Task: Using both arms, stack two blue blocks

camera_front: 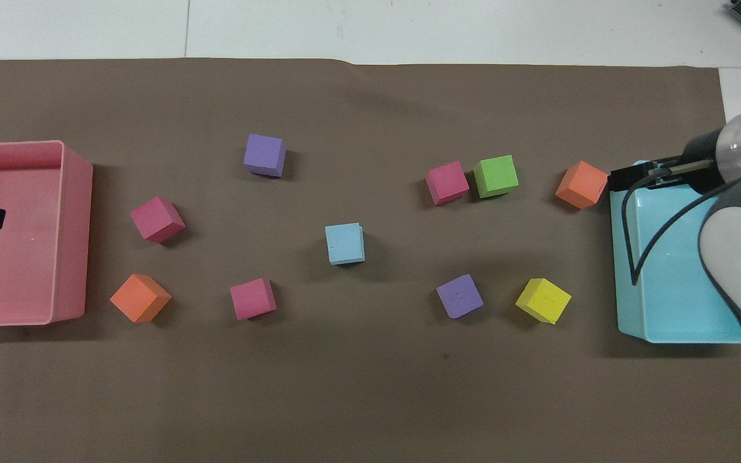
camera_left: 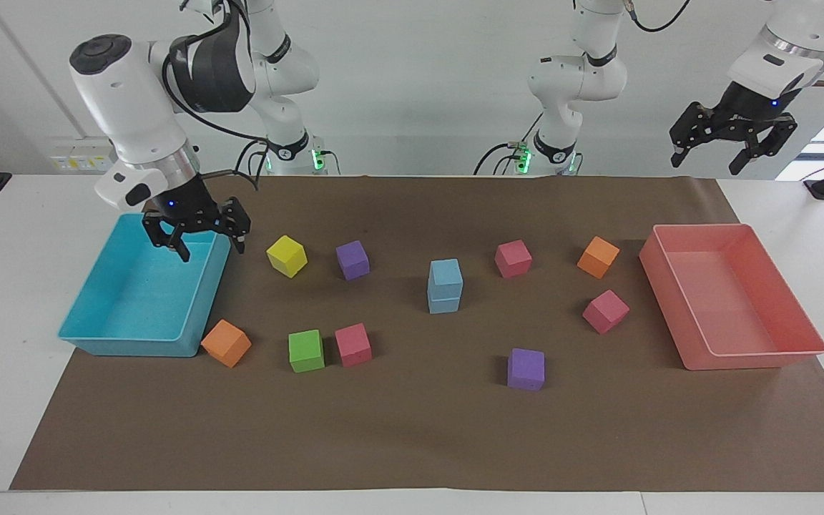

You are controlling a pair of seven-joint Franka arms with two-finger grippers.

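Item: blue blocks (camera_left: 445,286), two sky-blue foam cubes, one stacked squarely on the other, standing near the middle of the brown mat (camera_left: 412,443); from overhead only the top cube (camera_front: 345,244) shows. Taking the stack as the dial centre in the facing view: a pink cube (camera_left: 513,258) at about 2 o'clock, an orange cube (camera_left: 598,257) farther out along the same line, a second pink cube (camera_left: 606,311) near 3 to 4 o'clock, a purple cube (camera_left: 526,369) at about 5 o'clock, a third pink cube (camera_left: 352,345) touching or just beside a green cube (camera_left: 306,350) at about 8 o'clock, an orange cube (camera_left: 226,343) at the turquoise bin's corner, and a purple cube (camera_left: 352,260) and yellow cube (camera_left: 287,256) toward 10 o'clock. Turquoise bin (camera_left: 97,336): at the right arm's end of the mat. Pink bin (camera_left: 741,357): at the left arm's end. Right gripper (camera_left: 196,236): fingers spread apart, holding nothing, hanging over the turquoise bin's edge nearest the cubes. Left gripper (camera_left: 732,143): fingers spread apart, holding nothing, raised high above the pink bin's end of the table; this arm waits.
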